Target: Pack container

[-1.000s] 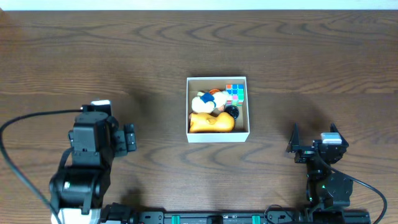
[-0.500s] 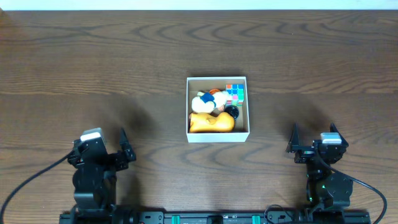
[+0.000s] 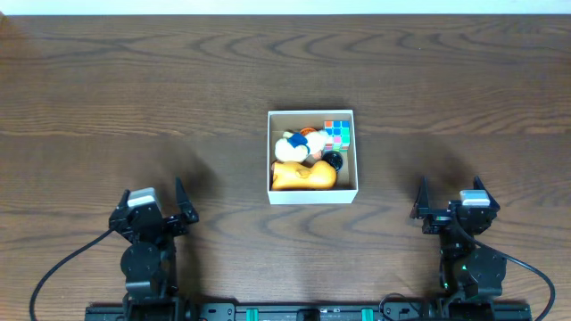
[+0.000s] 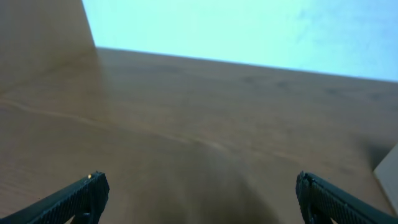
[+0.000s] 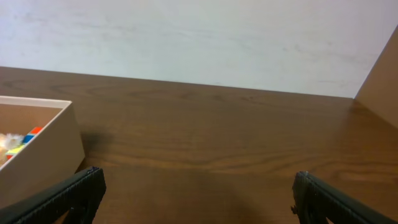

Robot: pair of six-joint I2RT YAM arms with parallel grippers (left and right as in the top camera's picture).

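The container [image 3: 312, 195] is a square white-walled box at the table's middle. It holds an orange-yellow toy [image 3: 303, 176], a white and blue plush [image 3: 293, 145], a colour cube [image 3: 337, 134] and a small black item [image 3: 333, 160]. Its corner shows at the left of the right wrist view [image 5: 43, 152] and its edge at the far right of the left wrist view [image 4: 389, 171]. My left gripper [image 3: 153, 207] is open and empty near the front left edge. My right gripper [image 3: 451, 203] is open and empty near the front right edge. Both are well apart from the container.
The brown wood table [image 3: 178, 89] stretches round the container. A pale wall stands beyond the table's far edge in the right wrist view [image 5: 199, 37]. A brown side panel [image 5: 382, 74] rises at the right.
My left arm has come down a little near the front left edge and is still raised above the table. The right arm and the container have not moved.
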